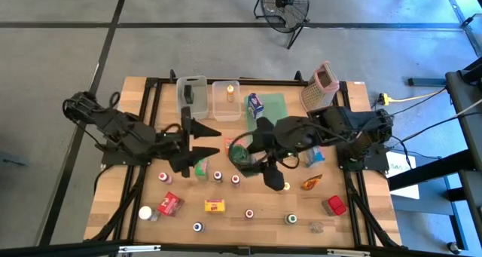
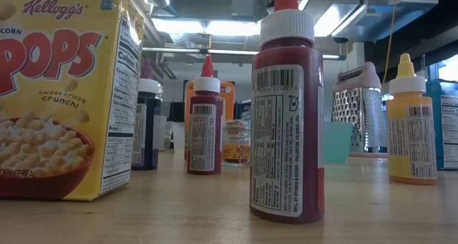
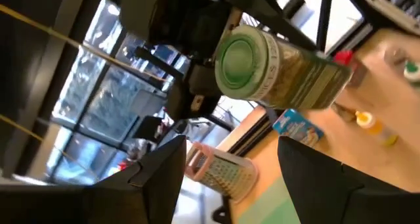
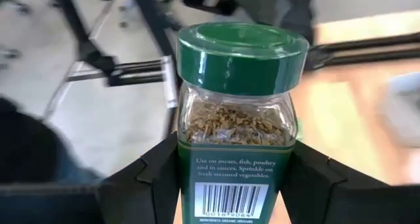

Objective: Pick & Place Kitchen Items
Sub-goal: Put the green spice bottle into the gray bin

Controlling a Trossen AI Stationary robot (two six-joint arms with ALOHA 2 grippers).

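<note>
Herb jar (image 4: pixel 236 125) with green cap clamped between right gripper (image 4: pixel 233 184) fingers, held off the tabletop (image 1: pixel 248 227) near its middle. Grip sits on the labelled lower body; cap and glass shoulder free above the fingers. Right wrist view: long axis runs straight out along the gripper's line, cap end away from the wrist. Left wrist view: same jar (image 3: pixel 275 66) straight ahead, cap face toward the lens, body trailing away behind it, slightly skewed.

Left gripper (image 1: pixel 205 140) stands wide, holding nothing, tips aimed across at the right gripper (image 1: pixel 252 150). Jar (image 1: pixel 242 156) lies between the two, close to the left tips but not touching. Left arm is the only free one and the nearer.

Likely a handover or a carry toward the clear bins (image 1: pixel 208 97) at the far edge; can't say which. If handover: cap-first approach, so left fingers need to straddle cap or glass shoulder clear of the right fingers. Remaining jars, cartons and packets sit scattered over the near half of the tabletop, untouched.
</note>
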